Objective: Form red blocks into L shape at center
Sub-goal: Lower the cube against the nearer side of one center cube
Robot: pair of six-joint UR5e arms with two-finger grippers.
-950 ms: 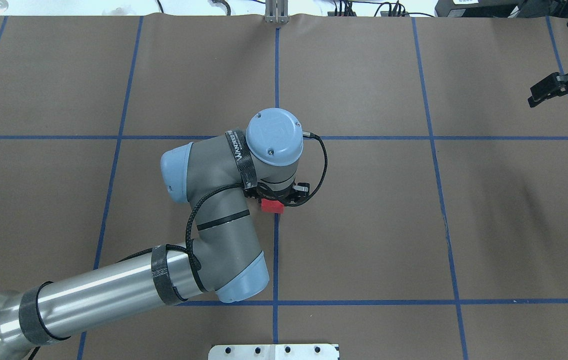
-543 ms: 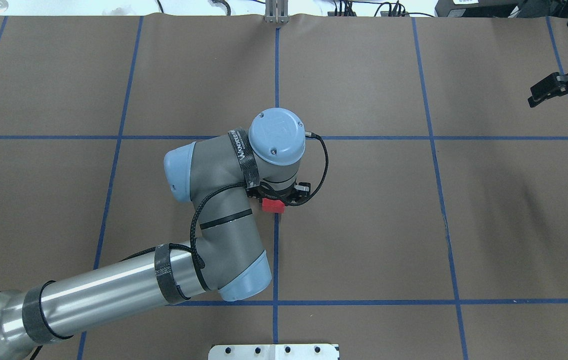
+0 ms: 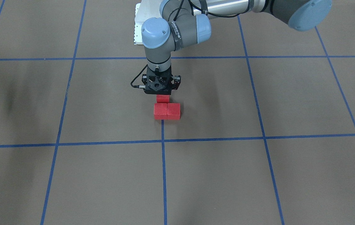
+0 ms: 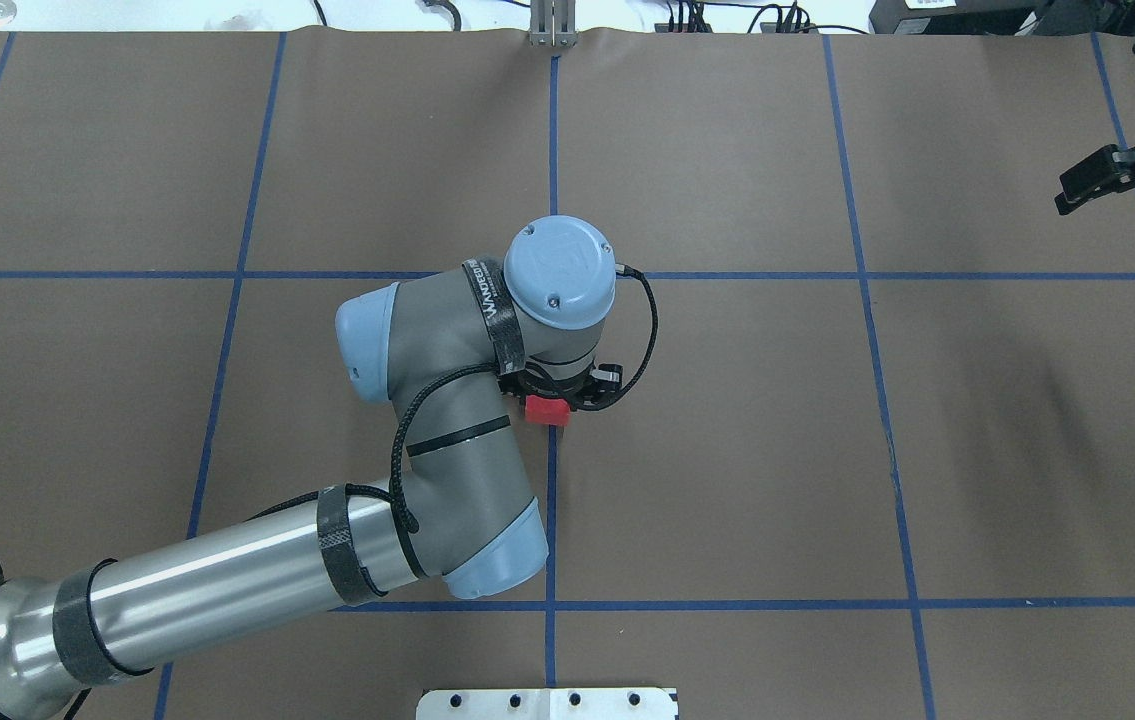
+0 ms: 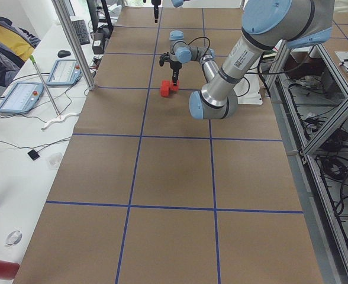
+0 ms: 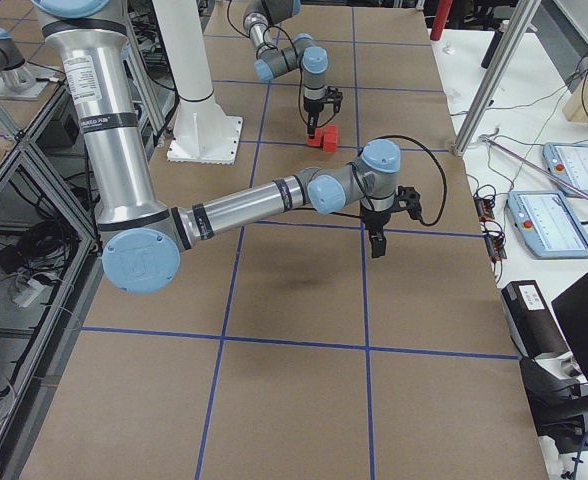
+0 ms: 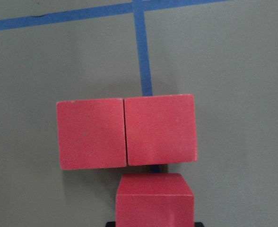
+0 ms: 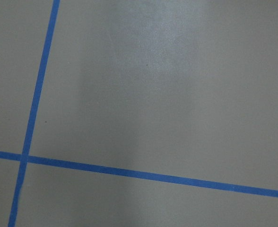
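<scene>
Two red blocks [image 3: 160, 111] [image 3: 173, 111] lie side by side and touching on the brown floor, at the middle vertical blue tape line [image 3: 164, 162]. The third red block [image 3: 162, 98] sits right behind the left one, under my left gripper [image 3: 162, 94]. The gripper is shut on it, at or just above the floor. In the left wrist view the pair [image 7: 91, 134] [image 7: 160, 129] is ahead, and the held block [image 7: 155, 198] is at the bottom edge. The overhead view shows only the held block [image 4: 546, 410] under the left gripper [image 4: 552, 400]. My right gripper [image 4: 1067, 200] hangs far right over bare floor; I cannot tell whether it is open or shut.
The white robot base plate [image 4: 547, 703] lies at the near edge of the floor. The left arm's wrist [image 4: 487, 560] hangs over the middle line. An operator [image 5: 2, 41] and tablets [image 5: 20, 97] are beyond the floor's far side, with aluminium posts [image 6: 494, 80] there.
The left arm has shifted slightly to the right, and the held red block has edged a little to the right. The right arm has not moved.
</scene>
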